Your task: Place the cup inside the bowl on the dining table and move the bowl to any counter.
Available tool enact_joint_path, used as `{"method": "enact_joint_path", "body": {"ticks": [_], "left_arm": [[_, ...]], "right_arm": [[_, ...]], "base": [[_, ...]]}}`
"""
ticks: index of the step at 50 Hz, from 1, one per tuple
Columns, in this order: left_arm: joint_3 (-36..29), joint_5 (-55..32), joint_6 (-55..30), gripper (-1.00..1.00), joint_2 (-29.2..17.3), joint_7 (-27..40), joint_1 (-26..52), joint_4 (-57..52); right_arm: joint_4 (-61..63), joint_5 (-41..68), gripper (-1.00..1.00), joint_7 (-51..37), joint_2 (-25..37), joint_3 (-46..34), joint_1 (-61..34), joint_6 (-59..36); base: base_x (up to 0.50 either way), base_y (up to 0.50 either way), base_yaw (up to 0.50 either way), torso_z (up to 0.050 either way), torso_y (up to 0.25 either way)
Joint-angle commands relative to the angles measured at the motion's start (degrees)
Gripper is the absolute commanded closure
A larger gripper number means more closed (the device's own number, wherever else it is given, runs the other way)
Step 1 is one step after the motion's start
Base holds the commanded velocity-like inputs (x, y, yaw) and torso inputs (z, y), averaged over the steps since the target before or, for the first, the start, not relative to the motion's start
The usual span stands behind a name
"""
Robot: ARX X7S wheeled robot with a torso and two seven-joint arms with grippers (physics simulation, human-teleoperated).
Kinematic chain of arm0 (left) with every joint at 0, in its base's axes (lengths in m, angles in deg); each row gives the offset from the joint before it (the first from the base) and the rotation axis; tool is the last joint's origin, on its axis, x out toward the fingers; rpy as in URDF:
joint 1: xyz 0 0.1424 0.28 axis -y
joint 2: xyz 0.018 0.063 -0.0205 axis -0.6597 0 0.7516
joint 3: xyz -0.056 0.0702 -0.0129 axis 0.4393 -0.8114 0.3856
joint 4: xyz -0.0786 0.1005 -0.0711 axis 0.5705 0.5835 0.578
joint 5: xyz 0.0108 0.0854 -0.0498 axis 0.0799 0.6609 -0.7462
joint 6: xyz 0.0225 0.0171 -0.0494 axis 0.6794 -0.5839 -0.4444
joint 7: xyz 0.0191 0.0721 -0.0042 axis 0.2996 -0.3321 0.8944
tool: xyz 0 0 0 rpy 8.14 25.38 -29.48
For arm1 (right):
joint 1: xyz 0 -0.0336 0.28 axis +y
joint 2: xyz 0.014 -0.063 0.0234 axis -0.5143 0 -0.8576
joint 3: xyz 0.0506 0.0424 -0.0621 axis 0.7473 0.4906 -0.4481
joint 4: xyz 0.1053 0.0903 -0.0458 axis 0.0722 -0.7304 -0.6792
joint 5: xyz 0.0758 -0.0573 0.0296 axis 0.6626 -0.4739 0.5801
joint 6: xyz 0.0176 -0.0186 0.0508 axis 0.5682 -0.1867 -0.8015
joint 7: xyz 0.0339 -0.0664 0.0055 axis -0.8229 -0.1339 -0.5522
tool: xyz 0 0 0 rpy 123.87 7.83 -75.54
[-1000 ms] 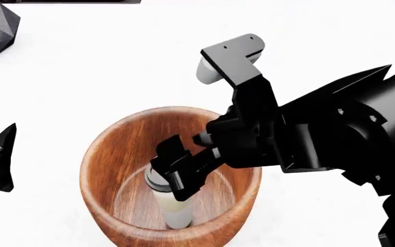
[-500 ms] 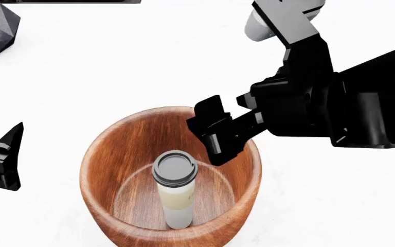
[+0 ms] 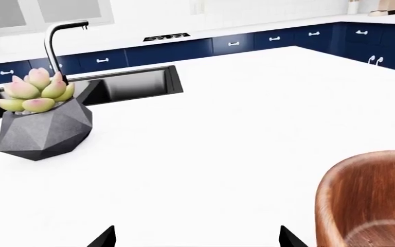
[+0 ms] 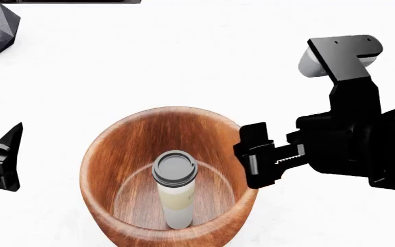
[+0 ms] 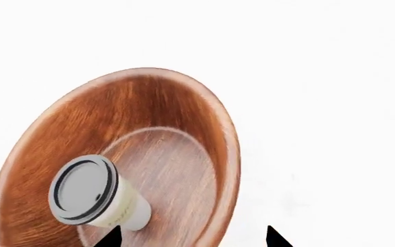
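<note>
Withdrawn right tool (image 4: 261,162), spread empty, beside bowl (image 4: 125,141) rim; cup (image 4: 174,190) upright inside

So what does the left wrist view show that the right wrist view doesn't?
Only the left wrist view shows the dark grey faceted planter with its succulent, the black sink and faucet behind it, and navy cabinets beyond. Only the right wrist view shows the cup, standing upright on the bowl's floor, with its dark grey lid on. Both show the wooden bowl on the white dining table and the dark tips of that arm's own gripper fingers.
</note>
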Motion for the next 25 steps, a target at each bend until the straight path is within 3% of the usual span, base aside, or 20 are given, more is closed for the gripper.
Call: {"method": "enact_joint_path", "body": {"ticks": [1,8,17,25], "left_arm": [[-1.55,2.72,3.25,-1.0,-0.58,-1.0,-1.56,1.02],[-2.2,2.93,3.32,-1.0,-0.23,-0.46,-1.48,1.15],[-1.7,2.73,4.22,-1.0,-1.12,-1.21,-2.24,1.54],[-1.92,2.76,4.63,-1.0,-0.95,-1.08,-2.46,1.92]], "right_arm": [[-9.19,4.0,-1.0,-11.74,-3.86,3.87,4.06,6.14],[-13.32,0.66,-1.0,-8.93,-6.21,1.8,0.05,7.63],[-25.42,-14.08,-1.0,6.69,-12.04,-8.64,-6.83,16.16],[-36.41,-21.03,-1.0,16.76,-16.84,-14.42,-10.12,21.87]], "base": [[0.0,0.0,0.0,0.0,0.0],[0.0,0.0,0.0,0.0,0.0],[0.0,0.0,0.0,0.0,0.0],[0.0,0.0,0.0,0.0,0.0]]}}
